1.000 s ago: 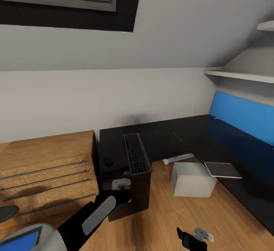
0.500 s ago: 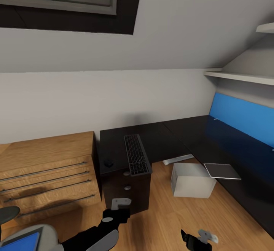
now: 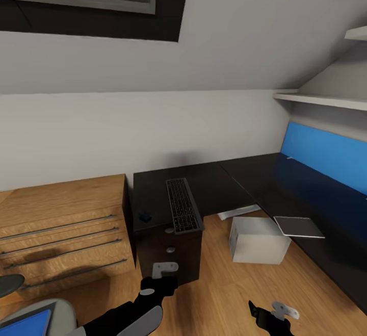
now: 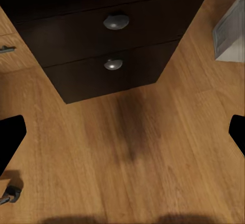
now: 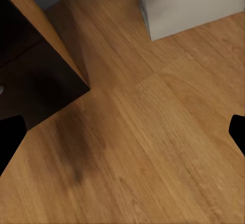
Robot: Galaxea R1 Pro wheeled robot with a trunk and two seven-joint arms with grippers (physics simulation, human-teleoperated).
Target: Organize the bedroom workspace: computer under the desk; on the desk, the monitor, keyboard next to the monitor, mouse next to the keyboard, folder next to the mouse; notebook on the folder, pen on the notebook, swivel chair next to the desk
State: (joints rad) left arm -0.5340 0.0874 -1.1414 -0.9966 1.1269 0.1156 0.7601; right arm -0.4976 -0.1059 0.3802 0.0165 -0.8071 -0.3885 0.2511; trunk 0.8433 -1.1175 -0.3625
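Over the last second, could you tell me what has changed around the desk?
The left gripper drew back from the desk's front edge, down toward the floor, open and empty. The mouse now lies uncovered left of the keyboard. The right gripper barely shifted. Keyboard and computer stayed put.

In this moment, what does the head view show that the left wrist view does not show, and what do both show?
Head view alone: the black flat keyboard and small dark mouse on the dark L-shaped desk. Left wrist view alone: a small dark wheel-like object on the floor. Both: part of the wooden dresser, the desk's dark drawer unit, its round knobs, the light wooden floor and the white computer box.
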